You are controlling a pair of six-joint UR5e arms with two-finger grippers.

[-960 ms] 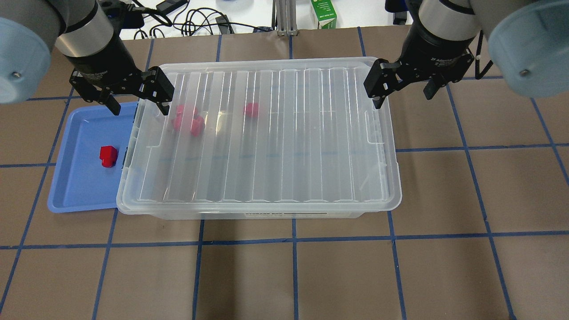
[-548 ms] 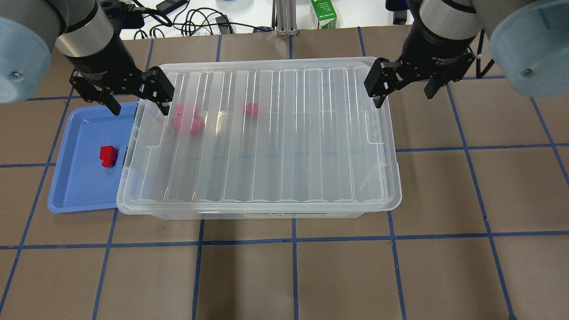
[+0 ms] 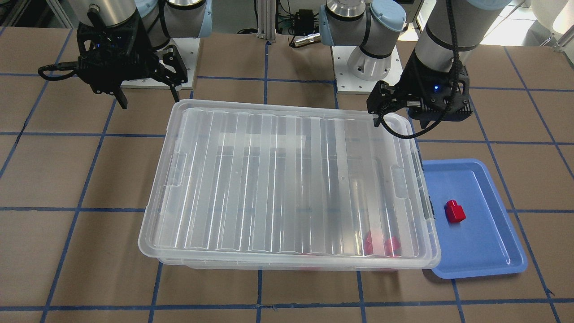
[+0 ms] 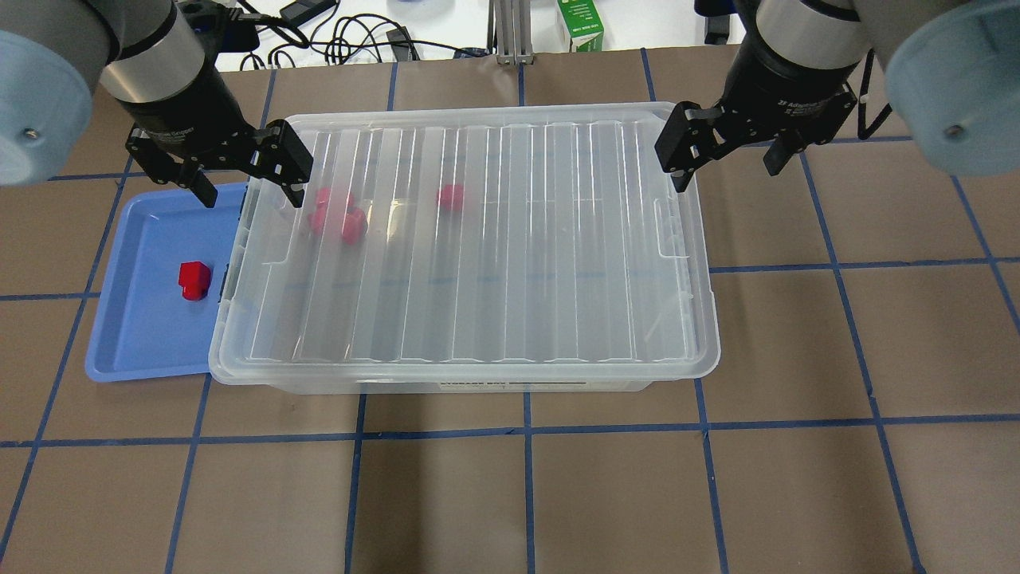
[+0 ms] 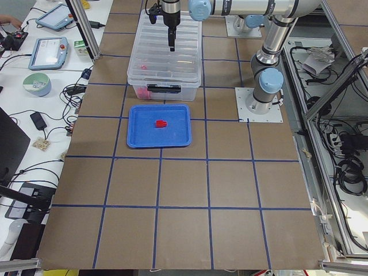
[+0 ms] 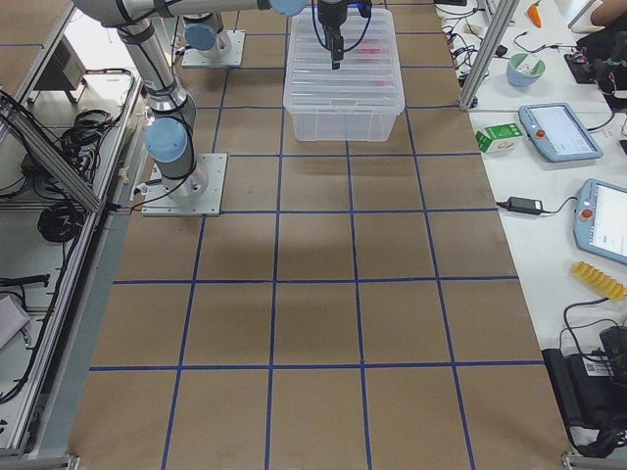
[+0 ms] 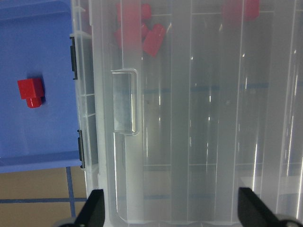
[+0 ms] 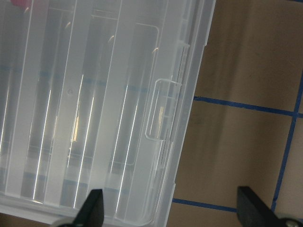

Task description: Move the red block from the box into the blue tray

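The box (image 4: 494, 247) is a clear bin with its ribbed lid on, in the middle of the table. Several red blocks (image 4: 339, 215) show through the lid near its left end, and one more (image 4: 451, 197) lies further in. The blue tray (image 4: 151, 335) lies against the box's left side with one red block (image 4: 194, 279) on it. My left gripper (image 4: 251, 191) is open and empty, above the box's left end at the far edge of the tray. My right gripper (image 4: 723, 177) is open and empty, above the box's far right corner. The left wrist view shows the tray's block (image 7: 31, 91) beside the box (image 7: 199, 118).
A green carton (image 4: 579, 24) and cables (image 4: 343, 36) lie beyond the table's far edge. Grey latches (image 7: 72, 52) sit on the box wall that faces the tray. Brown table surface with blue grid lines (image 4: 526, 478) stretches in front of the box.
My right gripper has stayed in place. The left gripper, box, tray and blocks have not moved.
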